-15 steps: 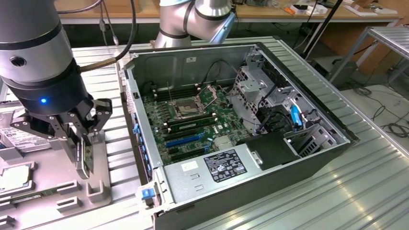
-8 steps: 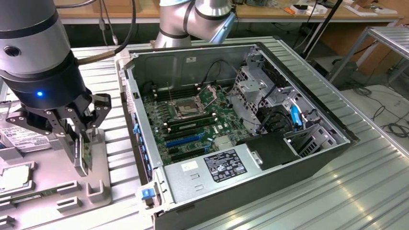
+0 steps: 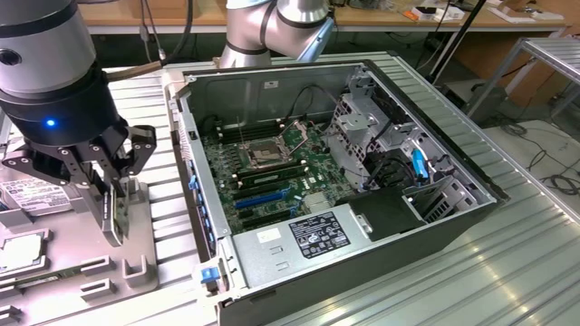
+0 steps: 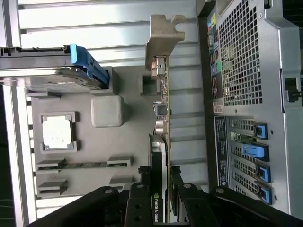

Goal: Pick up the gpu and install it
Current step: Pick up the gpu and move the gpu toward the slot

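- Gripper (image 3: pixel 111 197) is pinched onto the gpu (image 3: pixel 115 221), one finger on each face, right around the black cooler block (image 4: pixel 156 151).
- The card hangs on edge over the grey tray (image 3: pixel 136 248), with its silver bracket (image 4: pixel 164 34) at the end away from the fingers. Can't tell if it's fully clear of its slot.
- Looks light and stiff but fragile to me, so best held by the cooler and bare board, not the connector edge.
- The open PC case (image 3: pixel 263 88) sits just beside the tray.
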Robot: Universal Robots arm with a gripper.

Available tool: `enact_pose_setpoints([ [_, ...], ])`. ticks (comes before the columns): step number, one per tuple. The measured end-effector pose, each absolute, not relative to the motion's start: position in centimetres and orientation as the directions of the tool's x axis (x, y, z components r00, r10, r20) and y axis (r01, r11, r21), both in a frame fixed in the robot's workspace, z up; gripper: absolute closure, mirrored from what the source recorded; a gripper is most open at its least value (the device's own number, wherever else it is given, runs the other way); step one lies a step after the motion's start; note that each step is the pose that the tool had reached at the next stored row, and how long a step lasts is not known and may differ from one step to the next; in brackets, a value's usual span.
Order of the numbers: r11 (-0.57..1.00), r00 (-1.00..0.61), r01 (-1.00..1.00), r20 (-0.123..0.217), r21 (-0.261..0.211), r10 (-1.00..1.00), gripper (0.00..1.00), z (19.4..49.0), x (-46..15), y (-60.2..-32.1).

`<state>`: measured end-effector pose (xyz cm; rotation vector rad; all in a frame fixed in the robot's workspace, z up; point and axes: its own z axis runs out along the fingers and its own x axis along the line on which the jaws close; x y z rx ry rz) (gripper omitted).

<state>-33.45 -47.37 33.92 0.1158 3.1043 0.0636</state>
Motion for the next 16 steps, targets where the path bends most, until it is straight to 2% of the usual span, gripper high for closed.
enact_pose_setpoints([
  [16,0.996,-0.997,0.074,-0.033,0.042,0.075,0.73,36.3,-33.4,-47.4],
])
